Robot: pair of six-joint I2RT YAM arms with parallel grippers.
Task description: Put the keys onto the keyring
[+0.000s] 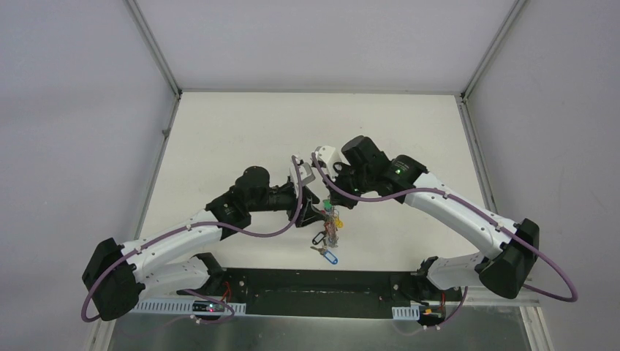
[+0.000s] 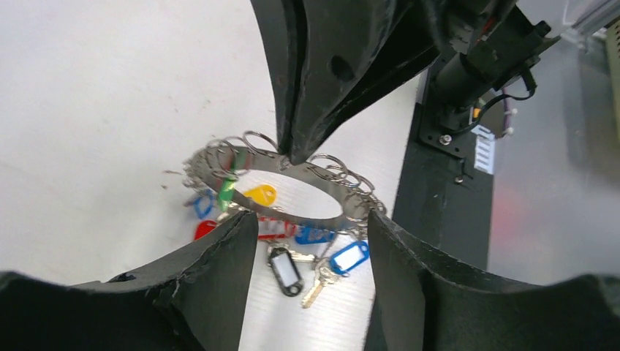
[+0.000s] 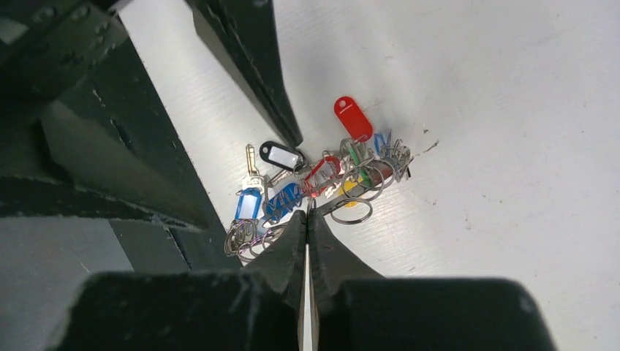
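The keyring (image 2: 292,219), a flat grey ring edged with wire loops, hangs tilted well above the table. My right gripper (image 3: 307,213) is shut on its far rim, the pinch also showing in the left wrist view (image 2: 292,157). My left gripper (image 2: 311,219) is open, one fingertip (image 2: 245,223) at each side of the near rim. The blue-tagged key (image 2: 349,257) lies on the table under the ring (image 3: 248,203). The red tag (image 3: 353,117) lies flat beside the ring. Whether either key is hooked to a loop I cannot tell.
A black-tagged key (image 2: 285,270) lies next to the blue one, with green (image 2: 227,191) and yellow (image 2: 261,194) tags under the ring. The black base plate (image 2: 431,183) runs along the table's near edge, close to the ring. The cluster (image 1: 333,223) sits between both wrists.
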